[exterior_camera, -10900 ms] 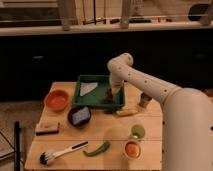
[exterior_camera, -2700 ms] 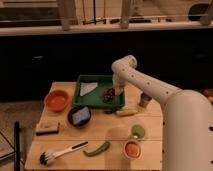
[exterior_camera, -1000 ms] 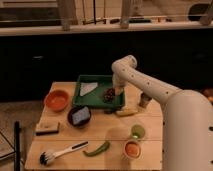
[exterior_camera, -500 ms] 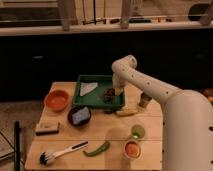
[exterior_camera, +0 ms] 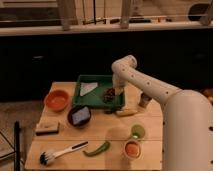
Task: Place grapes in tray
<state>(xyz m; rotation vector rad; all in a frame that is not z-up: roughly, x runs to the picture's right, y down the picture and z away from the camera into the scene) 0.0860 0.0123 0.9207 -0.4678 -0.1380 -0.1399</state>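
Observation:
The dark-green tray [exterior_camera: 85, 80] sits at the back middle of the wooden table. The dark reddish-purple grapes [exterior_camera: 109, 94] lie inside it, near its front right corner. My gripper [exterior_camera: 118, 90] hangs from the white arm over the tray's right edge, just right of the grapes and slightly above them. I cannot tell whether it touches them. A pale flat piece [exterior_camera: 89, 88] also lies in the tray, left of centre.
An orange bowl [exterior_camera: 57, 99] and a dark bowl [exterior_camera: 79, 115] stand left of and in front of the tray. A yellow item [exterior_camera: 126, 112], small can [exterior_camera: 144, 100], green cup [exterior_camera: 137, 131], orange cup [exterior_camera: 131, 148], green pepper [exterior_camera: 96, 148], brush [exterior_camera: 60, 152] and block [exterior_camera: 46, 127] are on the table.
Compared with the oldest frame, the grapes now show lying in the tray and the gripper stands at about the same height. Over the last second nothing has visibly moved.

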